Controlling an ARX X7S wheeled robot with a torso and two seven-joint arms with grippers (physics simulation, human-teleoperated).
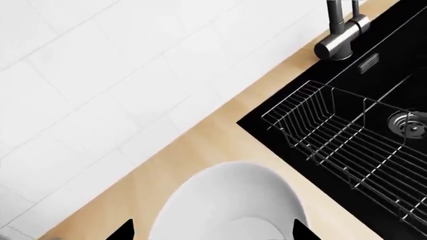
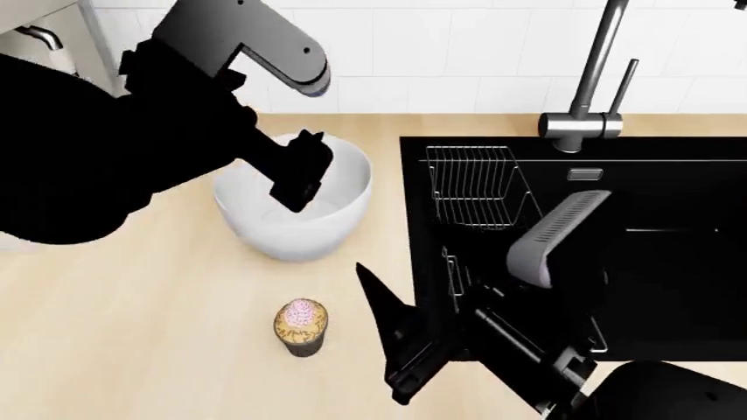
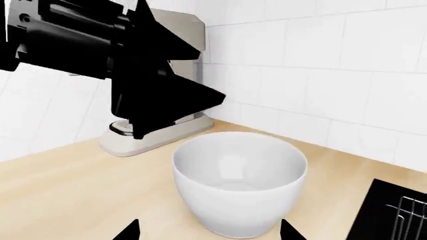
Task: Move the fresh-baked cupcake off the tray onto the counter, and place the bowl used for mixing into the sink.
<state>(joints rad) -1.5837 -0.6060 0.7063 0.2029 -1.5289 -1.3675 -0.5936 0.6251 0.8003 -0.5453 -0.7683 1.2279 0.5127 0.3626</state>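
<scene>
The white bowl (image 2: 294, 210) stands upright on the light wood counter (image 2: 140, 306), left of the black sink (image 2: 677, 201). My left gripper (image 2: 297, 179) hangs open over the bowl's left side, a fingertip on either side of the bowl (image 1: 233, 205) in the left wrist view. It holds nothing. The cupcake (image 2: 303, 325), pink frosting over a dark wrapper, stands on the counter in front of the bowl. My right gripper (image 2: 391, 341) is open and empty, right of the cupcake at the sink's edge, facing the bowl (image 3: 240, 180). The tray is out of view.
A wire rack (image 2: 473, 185) and a round drain (image 1: 407, 122) lie in the sink, and the steel tap (image 2: 589, 96) rises behind it. A beige appliance (image 3: 160, 127) stands by the white tiled wall (image 2: 467, 52), left of the bowl.
</scene>
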